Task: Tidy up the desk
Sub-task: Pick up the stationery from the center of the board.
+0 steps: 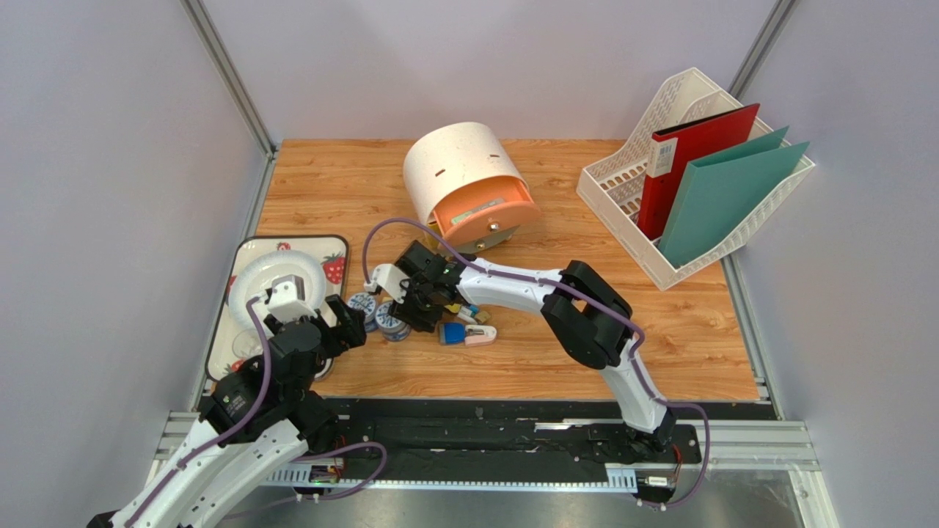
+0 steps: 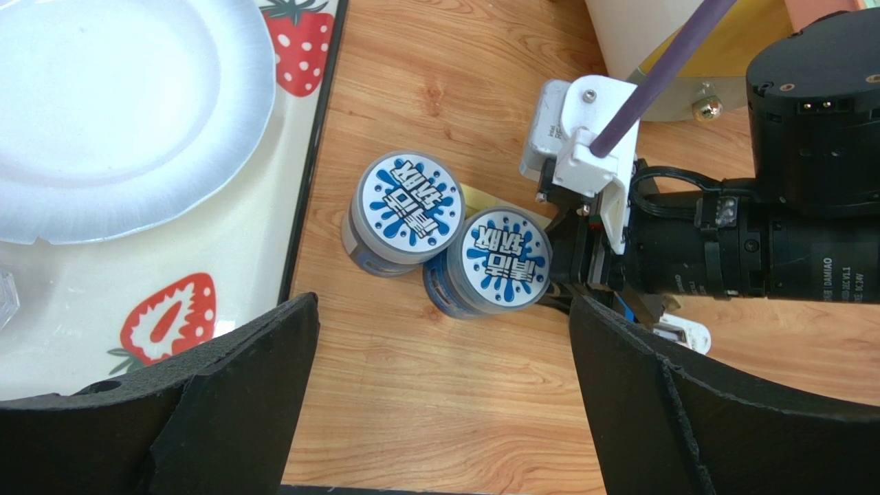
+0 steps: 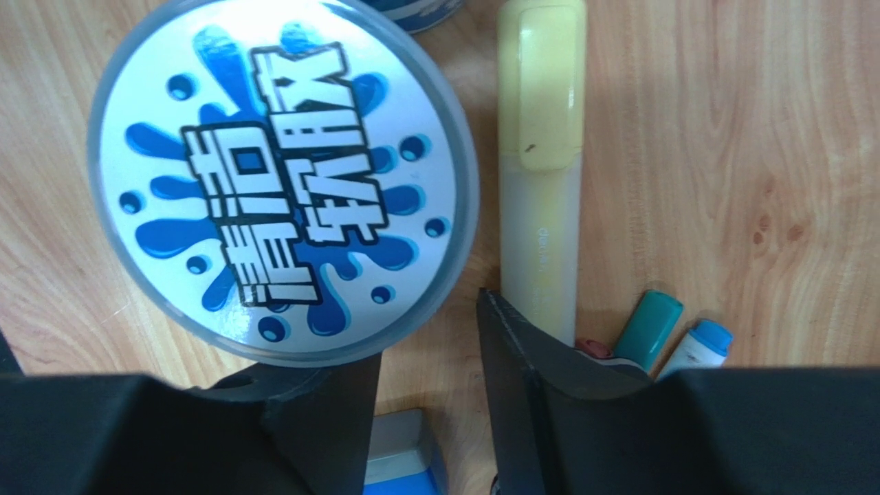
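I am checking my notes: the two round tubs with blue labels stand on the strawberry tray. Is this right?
Not quite. The two round tubs stand on the wooden desk, beside the strawberry tray, not on it. The left wrist view shows this.

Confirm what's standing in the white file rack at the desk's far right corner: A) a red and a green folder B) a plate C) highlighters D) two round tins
A: a red folder and a green folder stand on edge in the white file rack.
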You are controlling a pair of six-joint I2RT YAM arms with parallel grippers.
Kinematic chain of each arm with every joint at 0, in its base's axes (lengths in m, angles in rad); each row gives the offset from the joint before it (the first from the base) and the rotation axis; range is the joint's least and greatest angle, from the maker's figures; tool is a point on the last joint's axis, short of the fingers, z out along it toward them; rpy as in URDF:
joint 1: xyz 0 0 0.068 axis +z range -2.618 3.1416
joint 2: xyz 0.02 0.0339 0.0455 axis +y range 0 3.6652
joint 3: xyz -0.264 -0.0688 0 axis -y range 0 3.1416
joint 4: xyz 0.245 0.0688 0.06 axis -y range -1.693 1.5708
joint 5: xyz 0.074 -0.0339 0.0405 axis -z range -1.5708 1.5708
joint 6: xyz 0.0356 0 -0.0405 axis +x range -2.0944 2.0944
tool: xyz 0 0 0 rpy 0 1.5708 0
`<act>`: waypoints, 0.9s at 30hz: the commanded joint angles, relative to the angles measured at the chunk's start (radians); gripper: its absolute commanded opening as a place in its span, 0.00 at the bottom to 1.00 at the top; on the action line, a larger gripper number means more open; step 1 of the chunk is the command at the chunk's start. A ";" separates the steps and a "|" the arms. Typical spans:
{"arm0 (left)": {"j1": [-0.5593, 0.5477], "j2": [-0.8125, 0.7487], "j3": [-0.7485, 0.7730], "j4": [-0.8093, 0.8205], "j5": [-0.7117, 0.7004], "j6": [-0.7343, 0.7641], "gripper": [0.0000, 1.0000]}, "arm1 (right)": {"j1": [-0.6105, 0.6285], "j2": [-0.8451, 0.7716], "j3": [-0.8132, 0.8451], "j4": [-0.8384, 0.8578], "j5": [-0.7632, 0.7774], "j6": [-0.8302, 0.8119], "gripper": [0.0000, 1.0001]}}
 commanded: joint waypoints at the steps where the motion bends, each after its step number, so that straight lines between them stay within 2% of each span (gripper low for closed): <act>1: 0.003 0.000 0.022 0.010 -0.010 0.003 0.99 | -0.013 0.033 0.053 0.025 0.020 0.011 0.42; 10: 0.003 0.005 0.019 0.012 -0.008 0.005 0.99 | -0.022 0.051 0.030 -0.003 0.042 0.029 0.29; 18: 0.003 0.005 0.016 0.021 0.003 0.002 0.99 | -0.022 -0.018 -0.115 0.031 0.076 0.068 0.07; 27: 0.003 0.006 0.016 0.019 0.013 -0.004 0.99 | -0.024 -0.082 -0.151 0.025 0.085 0.094 0.06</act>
